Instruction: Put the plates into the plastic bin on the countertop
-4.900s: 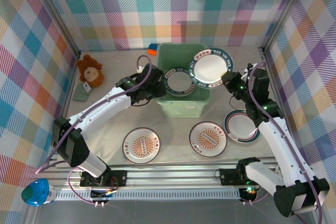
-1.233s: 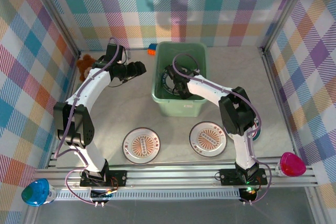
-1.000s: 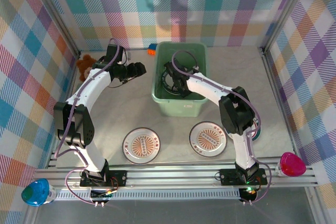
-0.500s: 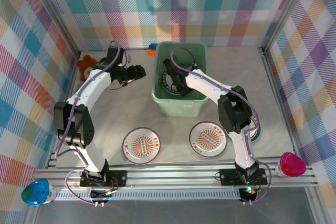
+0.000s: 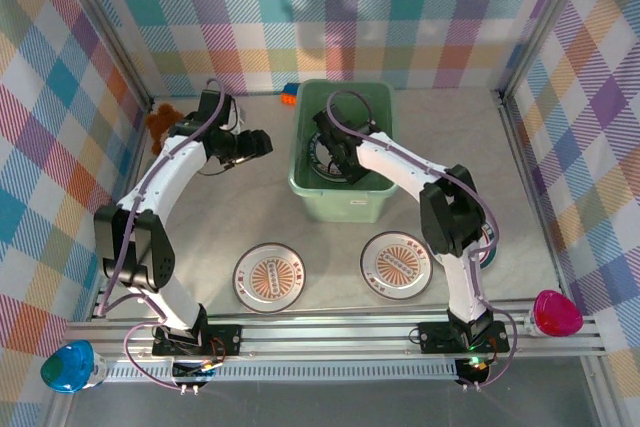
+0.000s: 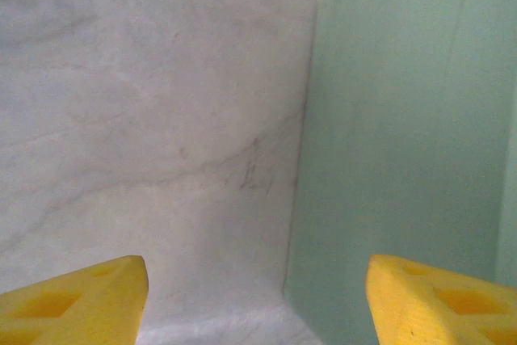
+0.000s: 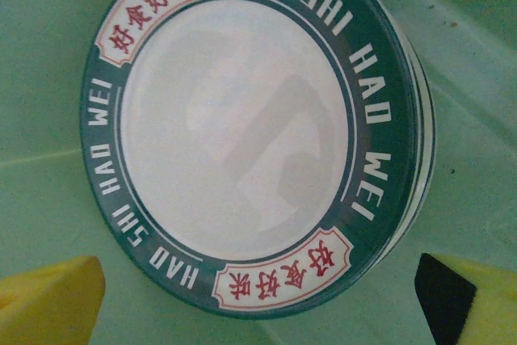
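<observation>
Plates (image 7: 234,127) in plastic bin (image 5: 345,209) half-hidden by right gripper (image 7: 257,280), jaws apart; left gripper (image 6: 257,272) likewise.

I see a pale mint-green bin (image 5: 345,202). The plate (image 7: 242,143) in it is white with a dark teal rim, white letters and red signs. The near-left plate (image 5: 270,277) and near-right plate (image 5: 397,265) have orange sunburst middles. The countertop (image 5: 240,207) is pale beige with faint marble lines. The walls (image 5: 300,7) are checked in many colours.
</observation>
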Motion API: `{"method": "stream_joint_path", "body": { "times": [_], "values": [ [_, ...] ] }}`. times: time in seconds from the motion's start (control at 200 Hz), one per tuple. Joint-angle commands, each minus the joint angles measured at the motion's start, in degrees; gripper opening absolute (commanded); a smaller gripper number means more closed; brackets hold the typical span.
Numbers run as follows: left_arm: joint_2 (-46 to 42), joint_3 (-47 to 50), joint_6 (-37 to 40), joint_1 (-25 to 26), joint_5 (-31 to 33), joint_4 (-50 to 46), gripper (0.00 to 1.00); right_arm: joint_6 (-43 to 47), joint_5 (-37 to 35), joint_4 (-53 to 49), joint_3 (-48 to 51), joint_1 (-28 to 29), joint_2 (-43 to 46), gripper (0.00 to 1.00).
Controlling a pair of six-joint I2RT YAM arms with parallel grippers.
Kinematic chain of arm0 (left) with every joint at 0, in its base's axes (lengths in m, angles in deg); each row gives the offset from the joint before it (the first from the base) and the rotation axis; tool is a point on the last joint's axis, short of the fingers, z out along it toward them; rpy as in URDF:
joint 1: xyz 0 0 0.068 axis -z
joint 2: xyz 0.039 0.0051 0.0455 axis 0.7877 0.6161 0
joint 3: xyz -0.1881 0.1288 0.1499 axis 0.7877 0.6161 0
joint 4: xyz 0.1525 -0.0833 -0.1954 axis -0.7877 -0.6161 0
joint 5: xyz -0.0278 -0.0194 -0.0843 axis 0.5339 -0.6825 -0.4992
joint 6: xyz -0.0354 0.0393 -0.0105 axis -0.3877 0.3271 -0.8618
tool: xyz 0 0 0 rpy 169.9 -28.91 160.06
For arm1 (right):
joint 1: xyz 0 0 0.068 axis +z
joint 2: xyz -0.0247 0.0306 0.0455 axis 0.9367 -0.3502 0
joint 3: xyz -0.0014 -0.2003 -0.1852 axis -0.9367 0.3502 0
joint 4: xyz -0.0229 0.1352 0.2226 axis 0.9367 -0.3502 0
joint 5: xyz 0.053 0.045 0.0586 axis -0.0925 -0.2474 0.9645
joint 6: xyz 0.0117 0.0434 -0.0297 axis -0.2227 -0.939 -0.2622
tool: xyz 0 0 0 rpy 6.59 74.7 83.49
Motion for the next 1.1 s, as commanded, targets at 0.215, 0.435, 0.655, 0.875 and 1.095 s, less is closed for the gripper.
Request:
{"method": "stream_joint_path", "body": {
  "times": [0.215,0.435,0.655,0.875,1.095],
  "values": [
    [-9.58,12.17,6.00,-0.91,3.31,-8.97,0.70,8.13,-1.27,5.84,10.04,1.36,11.69,0.99],
    [-14.84,19.66,5.12,-0.74,2.61,-13.44,0.69,14.04,1.11,13.86,19.84,1.66,20.15,0.99],
    [-20.23,28.93,-2.45,0.25,4.09,-12.59,0.70,19.49,6.13,21.91,28.85,1.70,27.87,0.99],
    [-24.41,36.29,-8.46,4.63,10.36,-10.59,0.71,23.58,10.90,25.53,33.70,1.64,32.15,0.99],
    [-20.69,36.87,-14.85,11.47,15.73,-13.12,0.71,25.40,14.65,28.32,35.90,1.58,33.74,0.99]
  ]
}}
